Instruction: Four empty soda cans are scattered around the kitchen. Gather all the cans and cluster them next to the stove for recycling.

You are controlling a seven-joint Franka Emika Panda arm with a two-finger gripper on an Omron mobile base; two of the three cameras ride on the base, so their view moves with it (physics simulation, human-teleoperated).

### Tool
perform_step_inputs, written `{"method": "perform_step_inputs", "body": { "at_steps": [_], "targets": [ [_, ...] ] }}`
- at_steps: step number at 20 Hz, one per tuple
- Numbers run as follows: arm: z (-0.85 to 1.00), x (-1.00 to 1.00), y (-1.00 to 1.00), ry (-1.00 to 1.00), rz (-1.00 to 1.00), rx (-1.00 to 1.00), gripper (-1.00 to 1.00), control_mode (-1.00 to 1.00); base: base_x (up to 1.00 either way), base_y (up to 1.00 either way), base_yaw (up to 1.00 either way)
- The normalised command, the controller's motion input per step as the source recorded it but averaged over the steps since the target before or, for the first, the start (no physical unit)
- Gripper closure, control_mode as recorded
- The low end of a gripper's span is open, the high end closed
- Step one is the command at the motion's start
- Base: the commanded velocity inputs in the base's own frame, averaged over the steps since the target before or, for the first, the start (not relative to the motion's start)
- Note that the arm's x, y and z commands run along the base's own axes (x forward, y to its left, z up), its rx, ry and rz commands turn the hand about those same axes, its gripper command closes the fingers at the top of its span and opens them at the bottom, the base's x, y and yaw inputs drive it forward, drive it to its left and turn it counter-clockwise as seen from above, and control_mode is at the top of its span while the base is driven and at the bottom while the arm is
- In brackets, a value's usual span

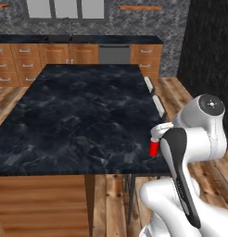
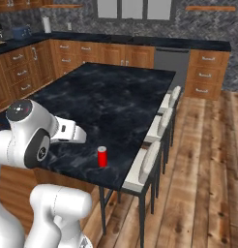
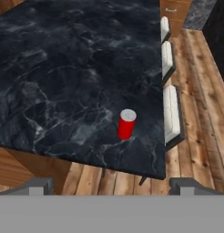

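Note:
One red soda can with a silvery top stands upright near the front right corner of the black marbled island counter. From the right base camera the can stands alone close to the counter's edge. In the left base view the arm partly covers the can. My gripper hovers above and short of the can, looking down at it, fingers wide apart and empty. The stove is out of view.
White-seated stools line the island's right side, just beyond the can. Wood cabinets and a grey dishwasher run along the back wall. A black wall stands at the far right. Wood plank floor surrounds the island.

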Motion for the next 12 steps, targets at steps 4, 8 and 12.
{"method": "perform_step_inputs", "body": {
  "at_steps": [4,8,12],
  "targets": [
    [0.00,0.09,-0.12,0.05,0.01,0.00,-1.00,-1.00,0.02,-0.05,0.00],
    [0.00,0.09,-0.09,0.07,0.00,0.00,-1.00,-1.00,0.00,0.00,0.00],
    [-0.01,0.00,-0.06,0.00,0.00,0.03,-1.00,-1.00,0.00,0.00,0.00]
  ]
}}
